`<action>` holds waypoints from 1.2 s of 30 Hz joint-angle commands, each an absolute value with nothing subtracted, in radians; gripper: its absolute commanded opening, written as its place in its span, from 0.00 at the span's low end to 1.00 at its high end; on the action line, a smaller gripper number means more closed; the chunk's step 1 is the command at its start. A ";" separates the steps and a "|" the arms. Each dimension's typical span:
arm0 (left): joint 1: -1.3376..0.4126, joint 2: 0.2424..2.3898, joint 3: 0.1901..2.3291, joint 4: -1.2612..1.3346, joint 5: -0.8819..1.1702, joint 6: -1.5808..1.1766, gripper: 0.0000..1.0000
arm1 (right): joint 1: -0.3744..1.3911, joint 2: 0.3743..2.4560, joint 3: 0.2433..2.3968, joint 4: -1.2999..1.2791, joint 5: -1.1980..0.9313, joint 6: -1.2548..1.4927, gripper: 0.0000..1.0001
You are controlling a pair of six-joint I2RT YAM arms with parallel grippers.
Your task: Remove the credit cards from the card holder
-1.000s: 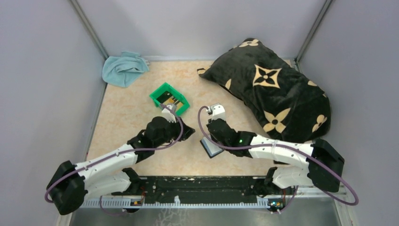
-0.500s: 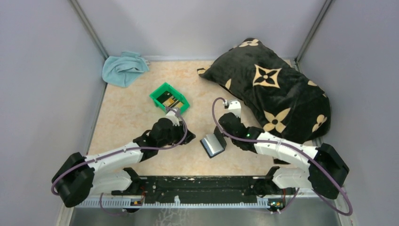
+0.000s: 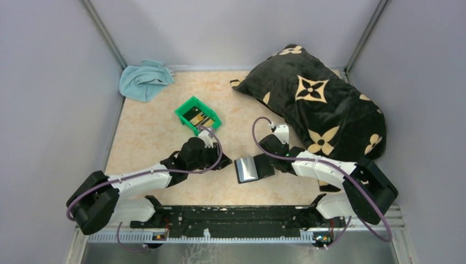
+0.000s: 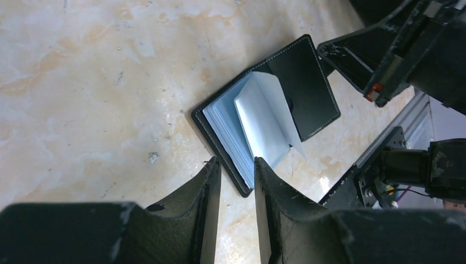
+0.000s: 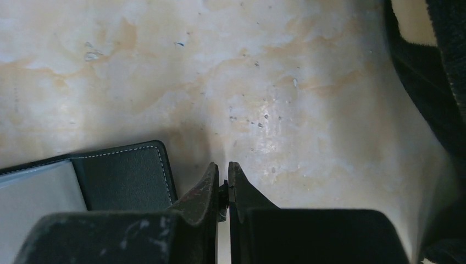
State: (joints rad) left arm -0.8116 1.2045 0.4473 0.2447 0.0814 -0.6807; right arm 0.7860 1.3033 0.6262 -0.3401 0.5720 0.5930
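The card holder (image 3: 248, 168) lies open on the table, grey-blue panels up, black cover to its right. In the left wrist view (image 4: 264, 118) one pale panel stands up from it. My left gripper (image 3: 221, 159) (image 4: 237, 162) is open and empty, its tips at the holder's near corner. My right gripper (image 3: 270, 157) (image 5: 223, 165) is shut beside the corner of the holder's black cover (image 5: 123, 176), with none of the cover between its fingers. It also shows in the left wrist view (image 4: 351, 55). Dark credit cards with tan markings (image 3: 198, 116) lie in the green bin (image 3: 184, 109).
A large black pillow with tan flowers (image 3: 319, 104) fills the right back of the table, close to my right arm. A light blue cloth (image 3: 144, 80) lies in the back left corner. Grey walls stand on both sides.
My right gripper was lifting the holder's cover open a second ago; now the holder lies open on the table and the right gripper has moved right, shut beside it. My left gripper has moved toward the holder.
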 commanded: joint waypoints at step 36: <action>-0.994 1.872 0.803 0.556 0.229 -0.794 0.31 | 0.758 0.913 0.474 -0.223 0.421 0.604 0.33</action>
